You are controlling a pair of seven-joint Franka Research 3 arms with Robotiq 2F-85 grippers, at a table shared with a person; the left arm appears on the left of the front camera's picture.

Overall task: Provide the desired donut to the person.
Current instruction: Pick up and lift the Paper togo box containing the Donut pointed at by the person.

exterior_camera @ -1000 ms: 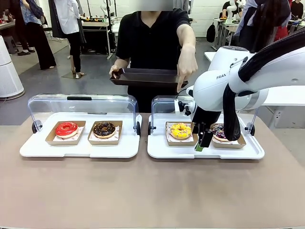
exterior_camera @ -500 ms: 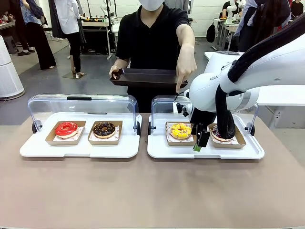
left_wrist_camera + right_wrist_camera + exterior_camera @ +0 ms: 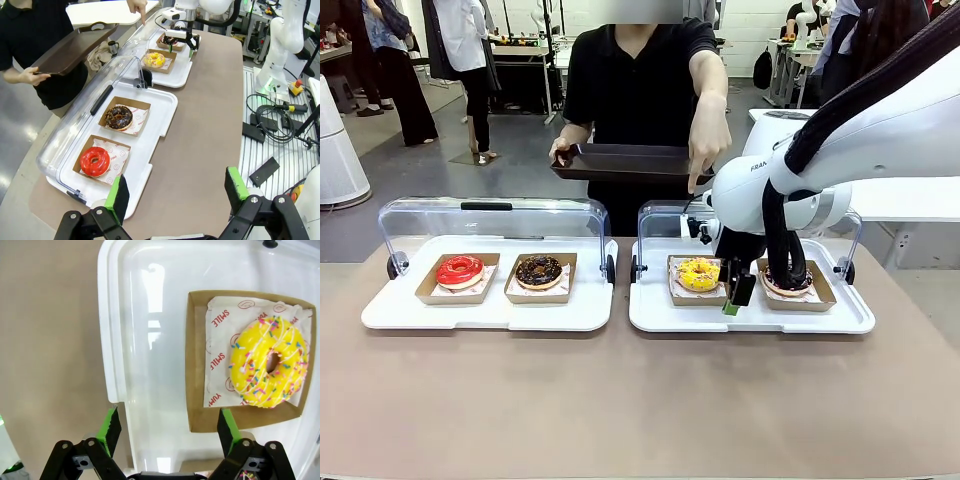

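The person (image 3: pixel 640 80) in a black T-shirt holds a dark tray (image 3: pixel 620 160) and points a finger (image 3: pixel 694 186) down toward the yellow sprinkled donut (image 3: pixel 698 273) (image 3: pixel 269 368) in its cardboard box. My right gripper (image 3: pixel 733 296) (image 3: pixel 169 429) hangs open just right of that box, low over the right white tray (image 3: pixel 660 318), with nothing between its fingers. A dark sprinkled donut (image 3: pixel 786 281) sits partly hidden behind the arm's cable. My left gripper (image 3: pixel 177 192) is open and empty, high above the table's left end.
The left white tray (image 3: pixel 390 315) carries a red glazed donut (image 3: pixel 459 270) (image 3: pixel 95 161) and a chocolate donut (image 3: pixel 538 270) (image 3: pixel 118 116) in cardboard boxes. Clear hinged lids (image 3: pixel 490 215) stand open behind both trays. Bare brown tabletop (image 3: pixel 620 400) lies in front.
My right arm has shifted a little to the left, bringing the open gripper closer to the yellow donut's box. The person keeps pointing; the left arm is still.
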